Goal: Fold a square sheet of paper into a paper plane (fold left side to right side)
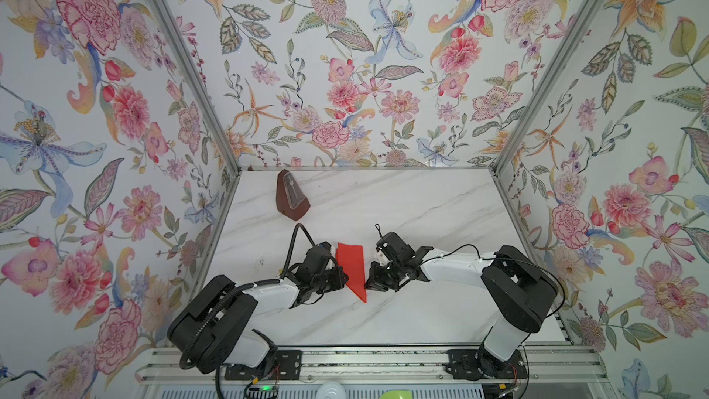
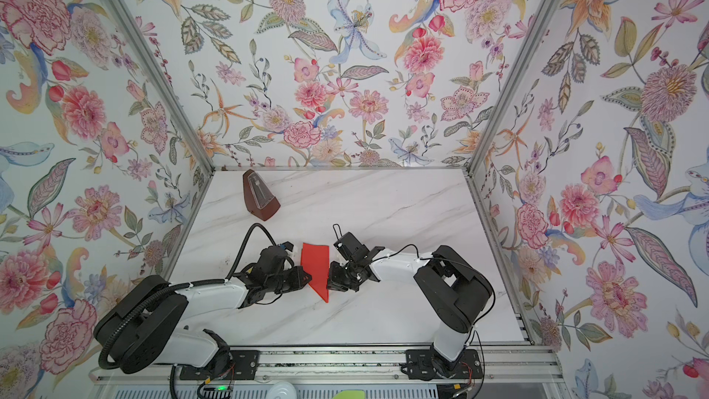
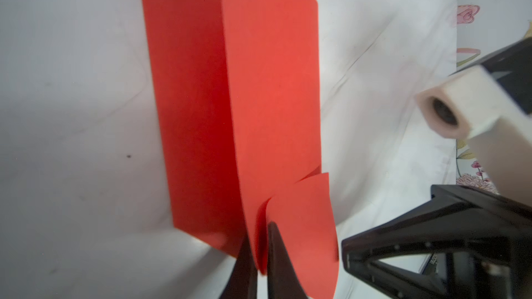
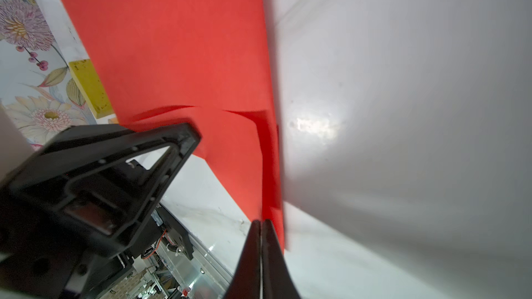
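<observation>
The paper (image 1: 351, 266) lies lengthwise between the claws; left claw (image 3: 260, 243) pinches its left flap, right claw (image 4: 261, 227) closed, empty, beside it.

White marble-look tabletop (image 1: 422, 205), seen from above: dark brown metronome (image 1: 291, 196) stands upright nr far-left corner. Red paper (image 1: 353, 266), folded to a narrow pointed shape, sits mid-table twd the front, one flap raised off the surface.
</observation>
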You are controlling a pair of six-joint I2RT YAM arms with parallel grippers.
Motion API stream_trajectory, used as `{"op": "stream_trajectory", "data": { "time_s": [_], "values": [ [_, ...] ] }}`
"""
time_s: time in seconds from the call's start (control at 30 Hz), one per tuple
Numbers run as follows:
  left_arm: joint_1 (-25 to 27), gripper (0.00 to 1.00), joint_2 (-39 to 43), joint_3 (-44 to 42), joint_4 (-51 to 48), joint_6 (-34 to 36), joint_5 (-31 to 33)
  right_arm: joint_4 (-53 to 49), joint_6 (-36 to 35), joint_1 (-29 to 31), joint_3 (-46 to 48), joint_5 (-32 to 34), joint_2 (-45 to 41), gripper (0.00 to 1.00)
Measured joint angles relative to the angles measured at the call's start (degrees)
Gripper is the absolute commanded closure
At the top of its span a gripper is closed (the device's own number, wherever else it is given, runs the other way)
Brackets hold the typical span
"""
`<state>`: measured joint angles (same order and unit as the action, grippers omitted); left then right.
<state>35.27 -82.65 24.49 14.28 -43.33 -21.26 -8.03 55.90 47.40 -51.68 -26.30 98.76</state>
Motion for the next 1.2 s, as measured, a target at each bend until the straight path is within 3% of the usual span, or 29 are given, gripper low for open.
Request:
{"op": "stream_trajectory", "data": {
  "time_s": [0.17,0.4,0.8,1.2],
  "values": [
    [0.00,0.91,-2.12,0.42,2.23,0.68,-1.20,0.48,-1.38,-2.47,0.09,-0.09,-1.57,0.77],
    [0.00,0.92,-4.37,0.87,5.25,1.09,-2.80,7.34,-1.46,-6.45,3.82,-2.97,-1.14,0.69],
    [0.00,0.93,-4.90,1.18,5.51,1.07,-3.28,19.89,1.62,-7.52,7.93,-8.48,2.84,0.70],
    [0.00,0.94,-6.32,2.32,5.60,1.05,-4.00,23.15,3.54,-6.49,9.18,-10.10,2.84,0.74]
  ]
}}
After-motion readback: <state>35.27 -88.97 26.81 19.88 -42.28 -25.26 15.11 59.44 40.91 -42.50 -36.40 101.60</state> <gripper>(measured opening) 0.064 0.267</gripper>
